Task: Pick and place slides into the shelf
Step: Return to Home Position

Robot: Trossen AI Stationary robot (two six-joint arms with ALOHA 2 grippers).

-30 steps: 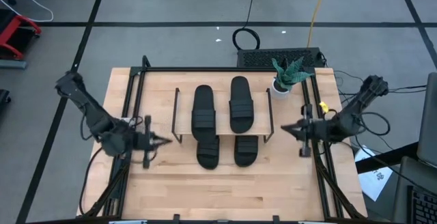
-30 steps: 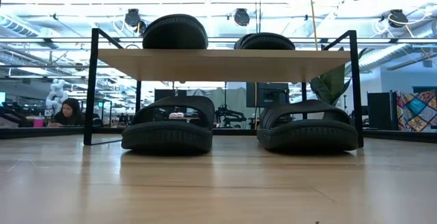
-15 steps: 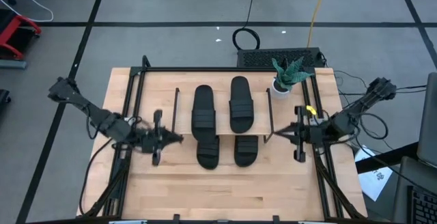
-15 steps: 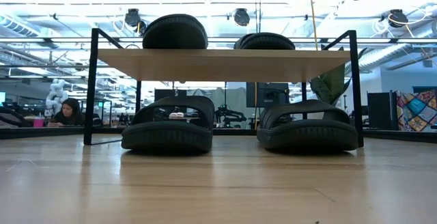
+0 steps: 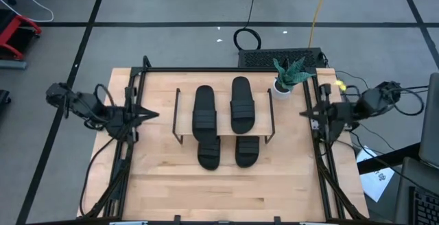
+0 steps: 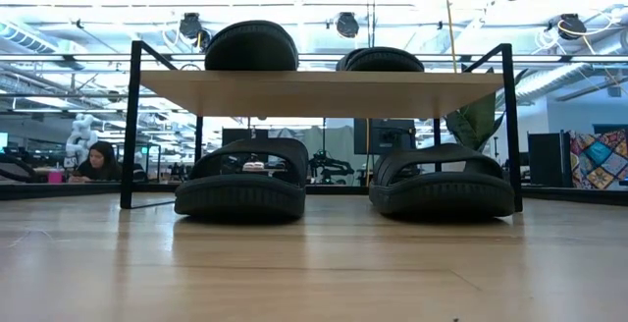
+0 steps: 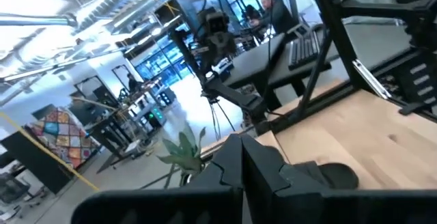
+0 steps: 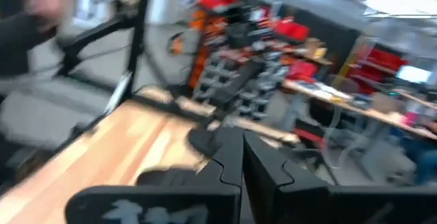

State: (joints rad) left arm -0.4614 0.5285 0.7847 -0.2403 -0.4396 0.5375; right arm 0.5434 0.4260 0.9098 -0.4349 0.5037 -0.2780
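The four black slides (image 5: 204,110) lie midway between the two claws, well apart from each. Two rest side by side on the top board of the shelf (image 6: 319,92), and two sit under it on the wooden surface (image 5: 226,197), their ends poking out from beneath the board on the side toward the front edge. The shelf stands square between the claws, its thin dark legs on the surface. The left claw (image 5: 151,113) hangs over the surface's left rim, pointing in toward the shelf, its fingers pressed together with nothing between them. The right claw (image 5: 306,114) hangs over the right rim facing it, likewise closed tight and empty. A potted plant (image 5: 288,75) stands near the right claw, just beyond it toward the far corner.
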